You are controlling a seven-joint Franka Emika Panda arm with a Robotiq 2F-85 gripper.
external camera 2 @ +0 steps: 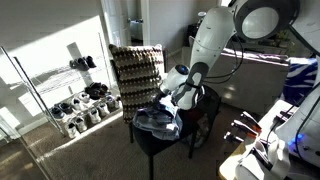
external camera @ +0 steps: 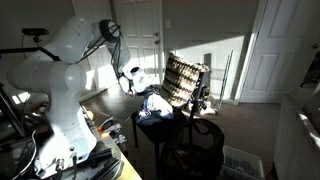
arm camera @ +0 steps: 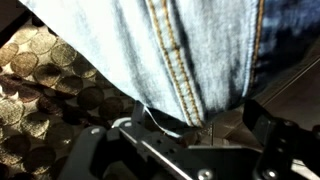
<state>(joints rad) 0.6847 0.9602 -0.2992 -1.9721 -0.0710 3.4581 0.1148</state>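
A dim room with carpet and bright slabs of sun on the wall lies around me. At the far left of an exterior view stands a shoe rack with pale pairs lined up on its shelves. Next comes the patterned panel, brown with rows of round marks, standing upright behind the dark seat of a chair. On that seat lies the denim, bunched in a loose heap rather than spread flat or folded. To the right of it my white arm bends down from above, and my wrist hangs just over the heap. In the wrist view the denim fills the upper part, with a stitched seam running down toward me and a stray pale thread at its edge. The patterned panel shows on the left. My jaws stand wide, one on either side of that seam's lower end, not closed on it. As I judge it, the approach is made. The cloth is not gripped, it rests on the seat, and the handling itself is all yet to do.
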